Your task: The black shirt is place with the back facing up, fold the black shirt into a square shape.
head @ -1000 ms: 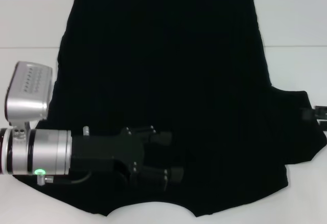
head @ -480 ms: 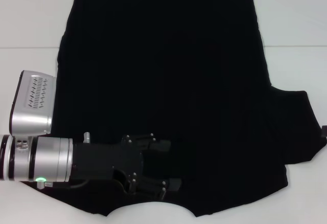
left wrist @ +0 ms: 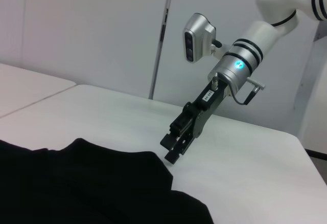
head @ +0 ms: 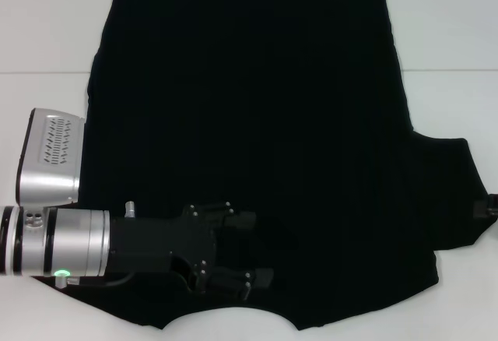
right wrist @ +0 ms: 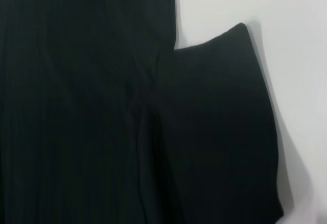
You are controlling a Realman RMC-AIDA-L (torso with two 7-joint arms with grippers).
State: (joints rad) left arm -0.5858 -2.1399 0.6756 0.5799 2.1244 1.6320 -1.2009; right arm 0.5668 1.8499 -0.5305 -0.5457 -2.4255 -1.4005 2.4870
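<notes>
- The black shirt [head: 257, 146] lies flat on the white table [head: 47, 22], plain side up, filling most of the head view; neckline curve sits at the near edge.
- Left gripper [head: 261, 249] lies low over the near-left part of the shirt, just beside the neckline, silver forearm reaching in from the left. Fingers stand apart, with only dark cloth between them (black on black, so contact with the fabric cannot be told).
- Left side of the shirt shows a straight edge with no sleeve sticking out; on the right, a sleeve [head: 455, 193] spreads outward onto the table.
- Right gripper [head: 486, 209] is barely in the head view, a dark bit at the right border just beside the sleeve hem. Left wrist view shows it better [left wrist: 173, 144]: tips pointing down at bare table just beside the shirt's edge [left wrist: 148, 157], fingers wide apart, holding nothing.
- Right wrist view shows only the sleeve [right wrist: 219, 132] and body cloth, with white table alongside.
- Bare table runs along the far corners and both sides.
</notes>
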